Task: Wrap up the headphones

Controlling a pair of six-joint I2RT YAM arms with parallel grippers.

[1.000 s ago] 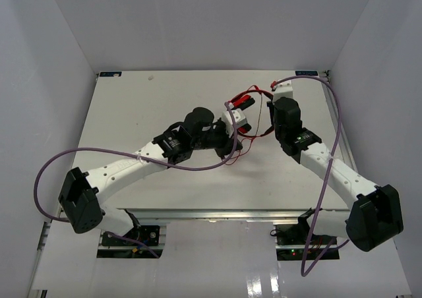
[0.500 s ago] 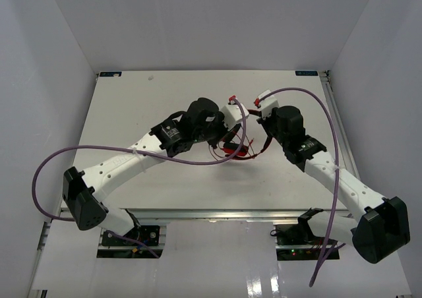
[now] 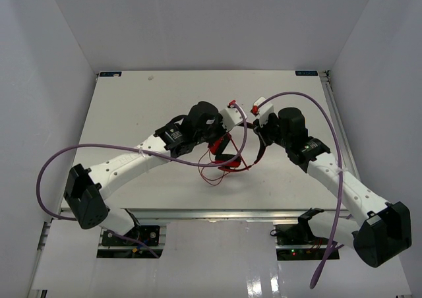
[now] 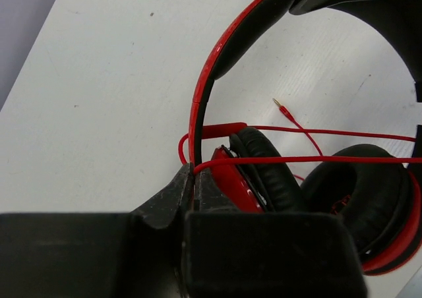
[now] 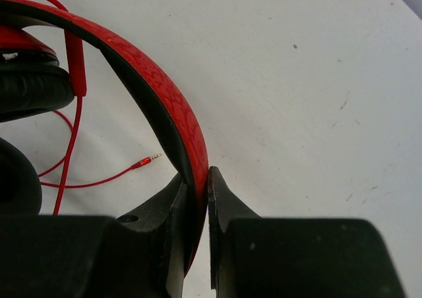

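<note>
left pincer (image 4: 196, 173) was shut at the headband's end, earcups just right of it. right pincer (image 5: 196, 179) gripped the headband, which arched away up-left. further left, the cord (image 5: 74, 130) ended in a plug (image 5: 148, 160), tip pointing right, over the surface (image 5: 297, 113).

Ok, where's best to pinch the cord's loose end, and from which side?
Probably just behind the plug, where the cord hangs above the table. Come straight down, jaws across the cord, on the earcup side of the headband that the right gripper clamps beside it.
</note>
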